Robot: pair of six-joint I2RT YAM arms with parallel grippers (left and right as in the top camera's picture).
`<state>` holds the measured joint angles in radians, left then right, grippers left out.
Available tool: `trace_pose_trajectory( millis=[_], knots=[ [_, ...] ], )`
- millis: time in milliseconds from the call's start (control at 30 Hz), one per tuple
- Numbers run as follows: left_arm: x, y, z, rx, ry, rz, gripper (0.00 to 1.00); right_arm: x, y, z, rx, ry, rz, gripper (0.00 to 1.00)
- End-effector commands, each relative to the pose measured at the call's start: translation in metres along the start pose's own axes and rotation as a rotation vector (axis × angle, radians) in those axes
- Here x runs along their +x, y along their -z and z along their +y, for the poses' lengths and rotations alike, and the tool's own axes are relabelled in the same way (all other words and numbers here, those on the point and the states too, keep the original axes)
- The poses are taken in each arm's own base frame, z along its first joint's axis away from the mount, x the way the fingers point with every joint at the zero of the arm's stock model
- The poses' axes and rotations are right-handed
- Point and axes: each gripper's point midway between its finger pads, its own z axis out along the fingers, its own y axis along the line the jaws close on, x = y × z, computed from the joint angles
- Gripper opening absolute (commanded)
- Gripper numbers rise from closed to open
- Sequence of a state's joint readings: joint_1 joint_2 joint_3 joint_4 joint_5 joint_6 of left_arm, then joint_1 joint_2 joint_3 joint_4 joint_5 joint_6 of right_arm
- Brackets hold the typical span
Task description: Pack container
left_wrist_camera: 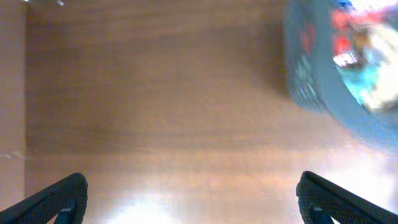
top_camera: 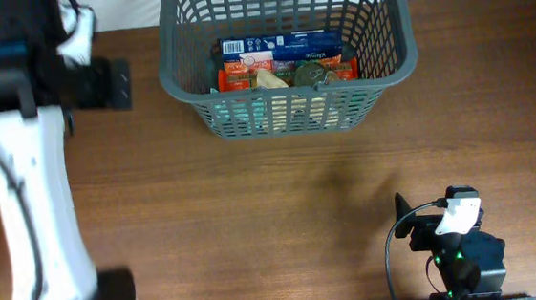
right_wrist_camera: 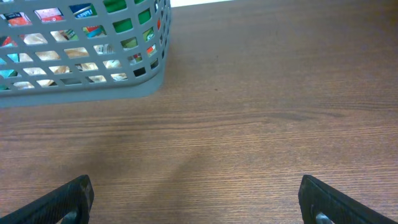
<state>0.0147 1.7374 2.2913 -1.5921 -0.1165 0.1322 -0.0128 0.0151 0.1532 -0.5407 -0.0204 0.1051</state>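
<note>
The container (top_camera: 289, 110) is a dark grey lattice basket at the far middle of the wooden table. Inside it lie a blue box (top_camera: 279, 45), red-orange packets (top_camera: 240, 75) and a beige item (top_camera: 270, 77). My left gripper (left_wrist_camera: 191, 185) hovers open over bare wood, with the blurred container (left_wrist_camera: 323, 93) off to its upper right. In the right wrist view my right gripper (right_wrist_camera: 196, 186) is open above bare table, and the container (right_wrist_camera: 93, 87) stands ahead to its left. Neither gripper has anything between its fingers.
The white left arm (top_camera: 22, 188) runs along the table's left side, its dark wrist (top_camera: 100, 84) left of the basket. The right arm (top_camera: 458, 245) sits folded at the near right corner. Brown wood (top_camera: 282, 206) lies between the basket and the front edge.
</note>
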Motion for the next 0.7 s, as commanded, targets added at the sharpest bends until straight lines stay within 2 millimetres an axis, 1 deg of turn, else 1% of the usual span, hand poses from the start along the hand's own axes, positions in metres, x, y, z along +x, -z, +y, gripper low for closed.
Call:
trace_pose_trajectory(
  millis=[0, 100, 167, 233, 300, 367, 400, 433, 500, 567, 667],
  knots=[
    [0.026, 0.021, 0.000, -0.009, 0.017, -0.042, 0.99, 0.001, -0.001, 0.002, -0.012, -0.006, -0.005, 0.99],
    [0.013, 0.039, 0.004, -0.035, 0.042, -0.251, 0.99, 0.001, -0.001, 0.002, -0.012, -0.006, -0.005, 0.99],
    [0.001, 0.062, 0.008, -0.059, 0.064, -0.435, 0.99, 0.001, -0.001, 0.002, -0.012, -0.006, -0.005, 0.99],
    [-0.005, 0.089, 0.012, -0.081, 0.085, -0.609, 0.99, 0.001, -0.001, 0.002, -0.012, -0.006, -0.005, 0.99],
    [-0.003, 0.116, 0.015, -0.101, 0.103, -0.764, 0.99, 0.001, -0.001, 0.002, -0.012, -0.006, -0.005, 0.99],
    [0.009, 0.135, 0.016, -0.115, 0.117, -0.877, 0.99, 0.001, -0.001, 0.002, -0.012, -0.006, -0.005, 0.99],
    [0.017, 0.138, 0.015, -0.119, 0.119, -0.903, 0.99, 0.001, -0.001, 0.002, -0.012, -0.006, -0.005, 0.99],
    [0.029, 0.137, 0.013, -0.120, 0.120, -0.913, 0.99, 0.001, -0.001, 0.002, -0.012, -0.006, -0.005, 0.99],
    [0.054, 0.129, 0.009, -0.124, 0.122, -0.915, 0.99, 0.001, -0.001, 0.002, -0.012, -0.006, -0.005, 0.99],
    [0.074, 0.120, 0.009, -0.141, 0.132, -0.926, 0.99, 0.001, -0.001, 0.002, -0.012, -0.006, -0.005, 0.99],
    [0.094, 0.104, 0.005, -0.146, 0.136, -0.945, 0.99, 0.001, -0.001, 0.002, -0.012, -0.006, -0.005, 0.99]
  ],
)
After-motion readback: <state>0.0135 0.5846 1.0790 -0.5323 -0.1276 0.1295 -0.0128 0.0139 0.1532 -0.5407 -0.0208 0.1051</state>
